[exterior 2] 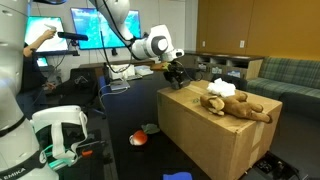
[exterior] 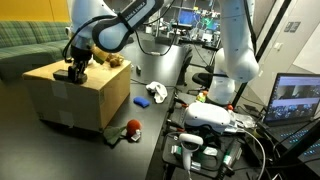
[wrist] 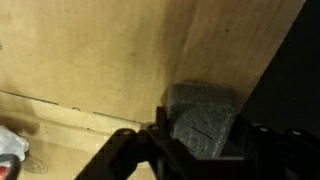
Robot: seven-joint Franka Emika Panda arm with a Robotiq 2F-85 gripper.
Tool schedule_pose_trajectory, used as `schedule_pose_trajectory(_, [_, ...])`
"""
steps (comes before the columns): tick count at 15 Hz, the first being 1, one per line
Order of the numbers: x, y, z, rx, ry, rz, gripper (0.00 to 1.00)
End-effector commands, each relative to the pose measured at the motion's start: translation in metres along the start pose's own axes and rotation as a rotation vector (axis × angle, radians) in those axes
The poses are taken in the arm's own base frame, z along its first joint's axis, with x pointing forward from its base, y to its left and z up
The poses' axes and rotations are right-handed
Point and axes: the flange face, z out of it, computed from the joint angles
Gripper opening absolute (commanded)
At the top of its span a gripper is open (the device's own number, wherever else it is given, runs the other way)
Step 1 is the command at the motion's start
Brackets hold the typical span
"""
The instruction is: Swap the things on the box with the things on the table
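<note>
Black table (exterior: 150, 112) carries tan cardboard box (exterior: 80, 100). Brown plush (exterior 2: 235, 103) lies on box top. Gripper (wrist: 200, 145) over box top, jaws partway apart w/ grey block (wrist: 200, 115) btwn them; can't tell if pinched. Small red toy (exterior: 132, 127), poss. a ball, on table near box.

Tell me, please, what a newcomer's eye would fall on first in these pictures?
The large cardboard box draws the eye first, with the gripper down at its top near one corner and a brown plush toy lying further along the top. In the wrist view, a dark grey object sits on the cardboard between the gripper's fingers. Beside the box, a small red toy lies on the dark table.
</note>
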Motion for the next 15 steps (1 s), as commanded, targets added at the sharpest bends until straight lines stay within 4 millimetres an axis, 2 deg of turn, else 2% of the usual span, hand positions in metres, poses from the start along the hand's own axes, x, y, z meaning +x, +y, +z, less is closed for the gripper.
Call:
schedule_pose_trajectory(1, [-0.007,0.014,-0.018,0.041,-0.016,-0.049,0.34])
schedule_pose_trajectory(8, [-0.056,0.02,-0.076,0.116,-0.025,-0.129,0.34])
schedule_pose_trajectory(10, [-0.078,0.02,-0.091,0.109,-0.033,-0.133,0.34])
schedule_pose_trajectory(15, [-0.152,0.01,-0.101,0.09,-0.082,-0.136,0.34])
